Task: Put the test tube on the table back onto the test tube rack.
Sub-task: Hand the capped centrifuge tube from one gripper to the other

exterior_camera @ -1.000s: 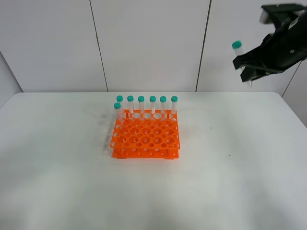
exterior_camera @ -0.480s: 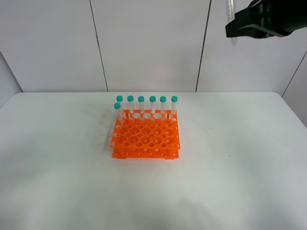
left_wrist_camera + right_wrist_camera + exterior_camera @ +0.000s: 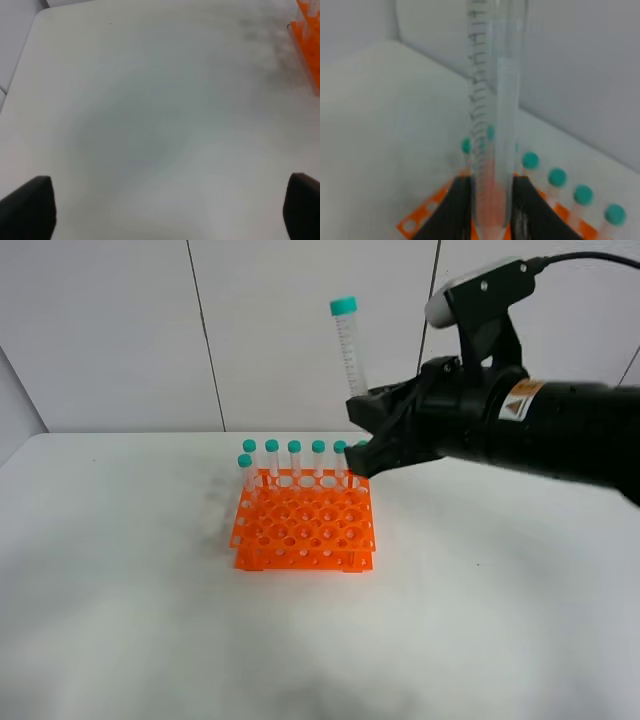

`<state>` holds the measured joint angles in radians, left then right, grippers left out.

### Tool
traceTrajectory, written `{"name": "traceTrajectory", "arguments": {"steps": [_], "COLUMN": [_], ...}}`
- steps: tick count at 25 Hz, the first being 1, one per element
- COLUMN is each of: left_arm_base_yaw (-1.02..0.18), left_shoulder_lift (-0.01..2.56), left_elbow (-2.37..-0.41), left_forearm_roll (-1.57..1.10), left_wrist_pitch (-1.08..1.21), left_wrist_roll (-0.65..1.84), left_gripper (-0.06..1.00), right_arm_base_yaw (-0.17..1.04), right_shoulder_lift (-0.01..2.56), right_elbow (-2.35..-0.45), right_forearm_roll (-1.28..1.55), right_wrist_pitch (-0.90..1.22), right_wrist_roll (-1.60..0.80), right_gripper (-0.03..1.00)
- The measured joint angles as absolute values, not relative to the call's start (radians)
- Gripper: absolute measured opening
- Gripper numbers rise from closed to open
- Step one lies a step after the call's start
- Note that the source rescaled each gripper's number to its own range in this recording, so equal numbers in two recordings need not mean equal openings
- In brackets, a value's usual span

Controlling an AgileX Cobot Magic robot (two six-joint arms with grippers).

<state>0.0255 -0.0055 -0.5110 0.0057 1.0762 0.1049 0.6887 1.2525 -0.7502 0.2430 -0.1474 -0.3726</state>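
White tabletop [image 3: 150, 640] lay nearest, and over it the left gripper [image 3: 165, 210] hung with its fingers [image 3: 27, 207] spread wide, holding nothing. Farther back stood the orange test tube rack [image 3: 303, 525], with a row of teal-capped tubes [image 3: 295, 460] along its far side. Over the rack's far right part the right gripper [image 3: 362, 435] pinched the test tube [image 3: 350, 350] by its lower end, nearly upright, cap on top, raised above the rack. Pale grey panelled wall [image 3: 120, 330] stood behind.
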Motion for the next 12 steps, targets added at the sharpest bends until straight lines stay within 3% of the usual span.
{"name": "traceTrajectory", "arguments": {"steps": [4, 12], "left_arm_base_yaw": [0.026, 0.026], "left_shoulder_lift": [-0.006, -0.006], "left_elbow": [-0.511, -0.511], "left_forearm_roll": [0.000, 0.006], "left_wrist_pitch": [1.076, 1.076], "left_wrist_roll": [0.105, 0.105], "left_gripper": [1.00, 1.00], "right_arm_base_yaw": [0.770, 0.779], "right_shoulder_lift": [1.251, 1.223], "right_elbow": [-0.631, -0.474], "right_forearm_roll": [0.241, 0.240], "right_wrist_pitch": [-0.357, -0.459], "right_wrist_roll": [-0.371, -0.345], "right_gripper": [0.03, 0.03]}}
